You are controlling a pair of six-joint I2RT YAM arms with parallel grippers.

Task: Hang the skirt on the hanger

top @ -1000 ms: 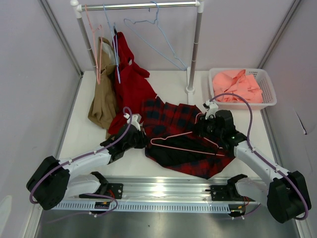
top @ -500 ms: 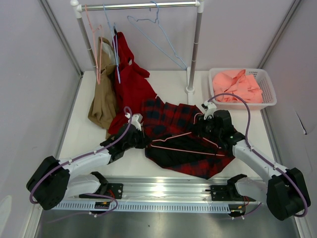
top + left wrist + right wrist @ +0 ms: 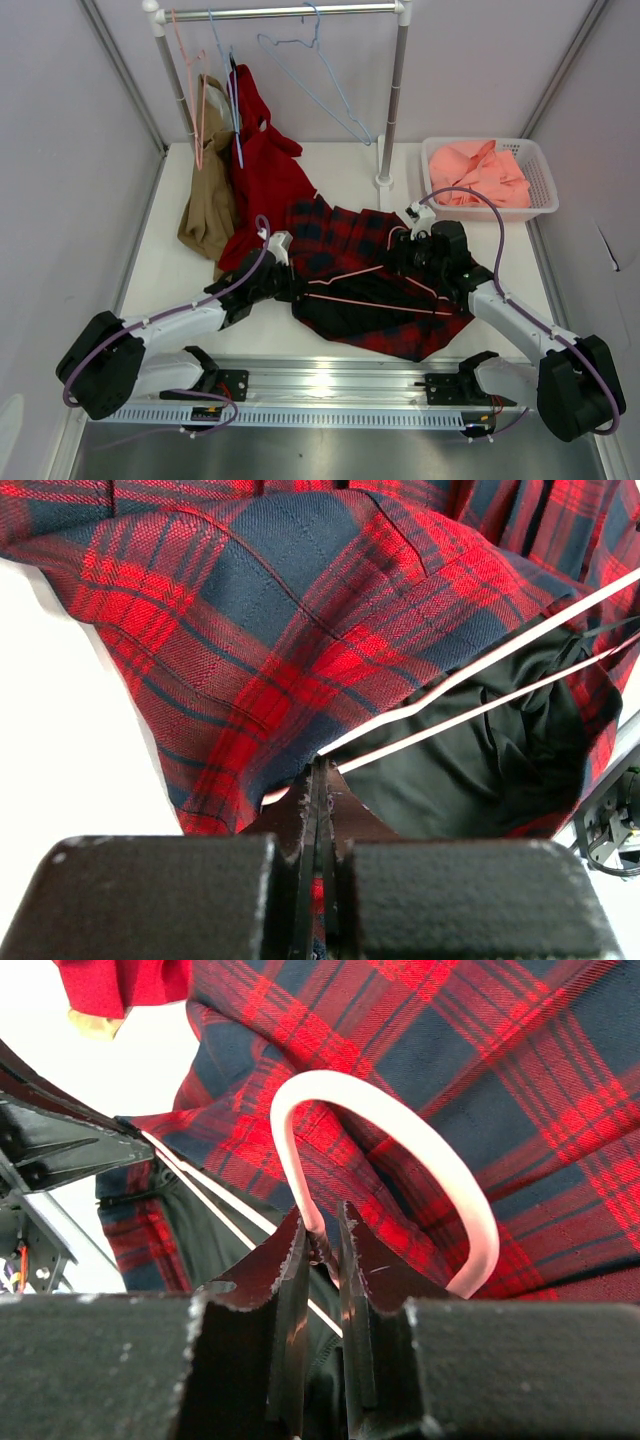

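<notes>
The red and navy plaid skirt (image 3: 385, 325) lies spread on the table between the arms, its black lining (image 3: 470, 770) showing at the open waist. The pink hanger (image 3: 350, 274) lies across it. Its two thin bars (image 3: 470, 670) run over the lining, and their left end goes under the plaid edge. My left gripper (image 3: 292, 283) is shut on the skirt's edge (image 3: 250, 610), with plaid cloth pinched between the fingers (image 3: 318, 780). My right gripper (image 3: 405, 258) is shut on the hanger's neck (image 3: 322, 1225), just below the curved hook (image 3: 325, 1084), over the skirt (image 3: 500, 1080).
A clothes rail (image 3: 280, 12) stands at the back with light-blue hangers (image 3: 310, 70) and another pink hanger (image 3: 190, 70). A solid-red garment (image 3: 265, 170) and a tan one (image 3: 208, 200) hang down to the table. A white basket (image 3: 540, 205) at the right holds salmon cloth. The rail's right post (image 3: 388, 150) stands behind the skirt.
The right gripper has drawn the hanger slightly left, so its left end sits further into the skirt's opening. The left gripper has shifted a little to the right with the cloth.
</notes>
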